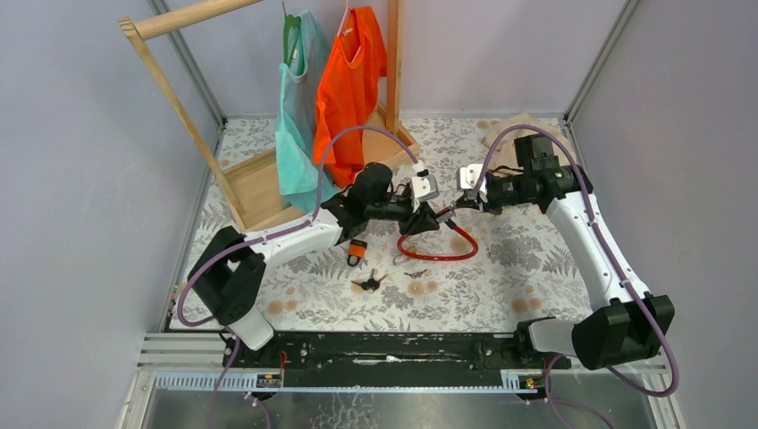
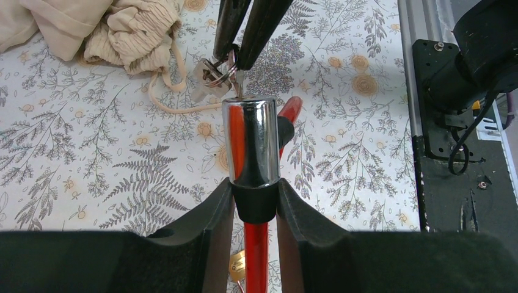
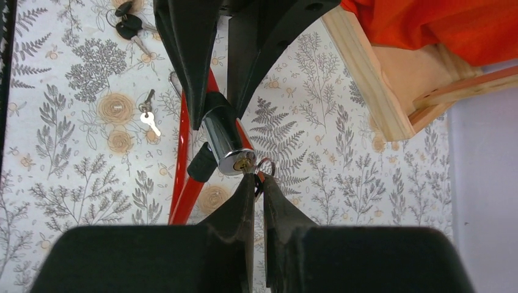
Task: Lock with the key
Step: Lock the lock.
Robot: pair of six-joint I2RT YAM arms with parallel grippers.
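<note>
The lock is a red cable loop with a chrome cylinder lifted above the table. My left gripper is shut on the black collar just below that cylinder. My right gripper is shut on the key, whose ring sticks out beside the fingertips. The key's blade meets the brass keyhole at the cylinder's end face; how deep it sits is hidden. In the top view the two grippers face each other tip to tip over the middle of the table.
An orange padlock, a black key bunch and a small silver key lie on the floral cloth. A wooden rack with teal and orange shirts stands at the back left. Beige fabric lies at the back right.
</note>
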